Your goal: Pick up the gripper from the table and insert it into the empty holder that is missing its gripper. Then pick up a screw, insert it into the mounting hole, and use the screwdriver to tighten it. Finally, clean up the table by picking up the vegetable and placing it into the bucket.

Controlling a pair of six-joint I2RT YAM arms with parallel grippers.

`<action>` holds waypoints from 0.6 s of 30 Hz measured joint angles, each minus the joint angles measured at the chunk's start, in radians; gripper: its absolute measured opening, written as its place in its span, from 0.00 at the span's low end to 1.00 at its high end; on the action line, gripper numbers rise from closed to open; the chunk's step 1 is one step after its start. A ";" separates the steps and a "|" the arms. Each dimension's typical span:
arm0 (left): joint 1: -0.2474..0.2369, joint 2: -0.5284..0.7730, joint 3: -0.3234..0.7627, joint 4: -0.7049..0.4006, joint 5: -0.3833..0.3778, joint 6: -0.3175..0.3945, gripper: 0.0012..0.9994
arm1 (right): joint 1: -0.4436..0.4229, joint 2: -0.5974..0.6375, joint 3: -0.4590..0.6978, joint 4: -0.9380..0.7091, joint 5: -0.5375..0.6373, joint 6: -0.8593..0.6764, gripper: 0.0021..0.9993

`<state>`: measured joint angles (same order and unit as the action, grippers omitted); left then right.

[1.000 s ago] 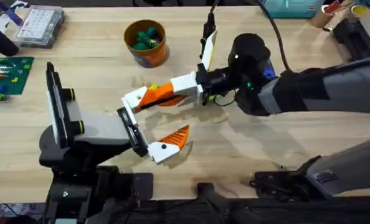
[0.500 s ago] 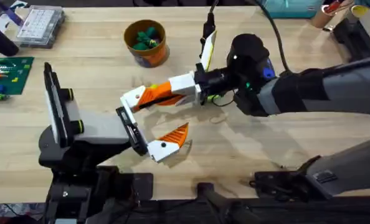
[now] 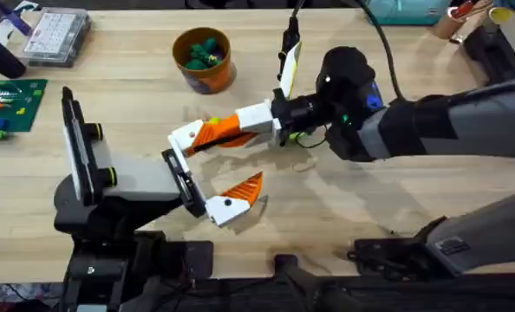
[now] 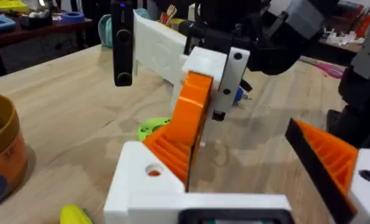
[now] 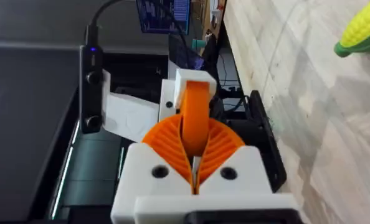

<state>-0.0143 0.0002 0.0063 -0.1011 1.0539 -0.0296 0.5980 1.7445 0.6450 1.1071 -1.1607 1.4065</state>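
Observation:
The gripper (image 3: 191, 136), an orange wedge on a white base, is pinched between the orange pads of my right gripper (image 3: 212, 132), which is shut on it. Its base touches the far end of the black rail (image 3: 179, 173) on my left gripper (image 3: 204, 173), the holder. The rail's near end carries one orange finger (image 3: 237, 198), and the jaws stand wide apart. In the left wrist view the gripper's base (image 4: 149, 180) shows a round hole. The right wrist view shows the shut pads (image 5: 194, 134). The vegetable, a corn cob (image 5: 362, 28), lies on the table just behind the right gripper. The bucket (image 3: 204, 59) holds green pieces. The screw is out of view; the blue screwdriver lies partly in view behind the right gripper.
A clear parts box (image 3: 54, 35) and a green board (image 3: 10, 104) sit at the far left. A teal container (image 3: 405, 10) stands at the back right. A black cable runs from the back edge to the right arm. The bucket (image 4: 1, 155) is close beside the left gripper.
Nothing has visibly moved.

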 joint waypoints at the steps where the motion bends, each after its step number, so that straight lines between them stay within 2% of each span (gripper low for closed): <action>1: 0.000 0.000 0.000 0.000 -0.001 0.000 0.99 | 0.000 0.006 0.001 0.005 -0.002 -0.001 0.01; 18: 0.000 0.000 0.000 -0.001 -0.003 -0.005 0.99 | -0.006 0.090 0.020 0.156 -0.022 0.054 0.01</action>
<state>-0.0139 0.0002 0.0063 -0.1016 1.0505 -0.0349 0.5922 1.8347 0.6651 1.2632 -1.1828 1.4603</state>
